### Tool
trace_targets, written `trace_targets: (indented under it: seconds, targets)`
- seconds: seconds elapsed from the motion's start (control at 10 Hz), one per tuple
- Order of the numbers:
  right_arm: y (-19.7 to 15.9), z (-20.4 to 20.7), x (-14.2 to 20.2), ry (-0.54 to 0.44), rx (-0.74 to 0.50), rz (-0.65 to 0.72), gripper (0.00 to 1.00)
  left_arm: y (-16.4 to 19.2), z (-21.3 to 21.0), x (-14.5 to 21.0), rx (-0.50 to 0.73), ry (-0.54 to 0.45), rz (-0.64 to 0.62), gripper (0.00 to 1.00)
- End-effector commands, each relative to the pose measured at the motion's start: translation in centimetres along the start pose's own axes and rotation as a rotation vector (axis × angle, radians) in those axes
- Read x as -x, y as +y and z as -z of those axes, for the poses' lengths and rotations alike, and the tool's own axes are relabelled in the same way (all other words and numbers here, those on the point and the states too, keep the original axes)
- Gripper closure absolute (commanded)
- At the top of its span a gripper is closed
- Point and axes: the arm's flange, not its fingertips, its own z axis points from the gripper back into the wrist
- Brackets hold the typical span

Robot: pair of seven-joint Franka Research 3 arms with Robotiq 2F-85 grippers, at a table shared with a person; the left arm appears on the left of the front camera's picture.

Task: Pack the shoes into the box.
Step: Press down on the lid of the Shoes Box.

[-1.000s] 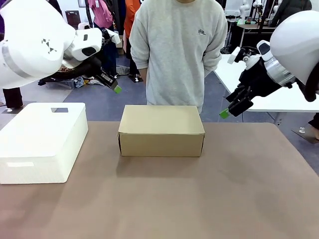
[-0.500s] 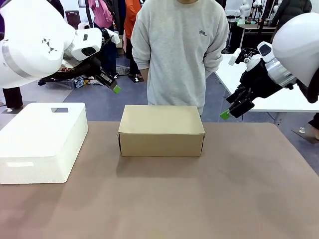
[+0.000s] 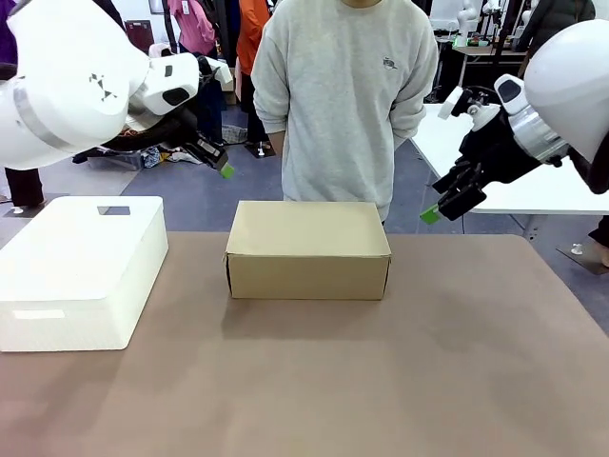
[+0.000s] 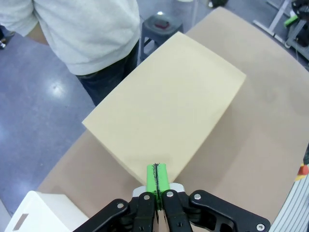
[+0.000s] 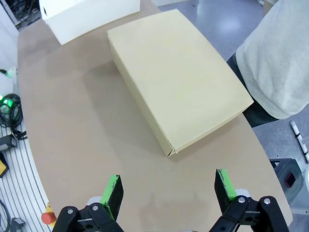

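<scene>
We find the box (image 3: 308, 248) closed at the far middle of the desk (image 3: 381, 381). Left end effector (image 3: 225, 171) hangs above and left of the box, pads pressed together, empty. Right end effector (image 3: 430, 215) hangs right of the box, jaws wide, empty. Bare desk lies before and right of the box; a white bin (image 3: 81, 269) stands left. Since a second ago, both end effectors shifted slightly; the box is unmoved.

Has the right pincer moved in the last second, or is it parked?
Yes, slightly. The right pincer, open and empty, has barely shifted beside the closed box, which stayed put.
</scene>
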Motion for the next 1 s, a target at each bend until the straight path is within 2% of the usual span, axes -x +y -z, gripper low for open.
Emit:
trace_targets:
  seconds: [0.0, 0.2, 0.5, 0.6, 0.9]
  targets:
    - [1.2, -1.6, -1.3, 0.026, 0.059, 0.036, 0.0, 0.7, 1.9, -2.3, 0.024, -0.016, -0.051, 1.0]
    - [2.3, -2.8, -1.1, 0.018, 0.109, 0.04, 0.0, 1.3, 3.6, -3.8, 0.04, -0.004, -0.074, 1.0]
    - [4.2, -3.9, -0.6, -0.049, 0.168, 0.01, 0.0, 2.1, 6.5, -5.3, 0.033, 0.024, -0.107, 1.0]
    - [2.2, -3.8, -1.3, -0.015, 0.107, 0.013, 0.0, 2.5, 7.8, -5.9, 0.054, 0.021, -0.107, 1.0]
    - [2.2, -3.8, -1.3, -0.015, 0.107, 0.013, 0.0, 2.7, 11.9, -7.5, 0.109, 0.066, -0.093, 1.0]
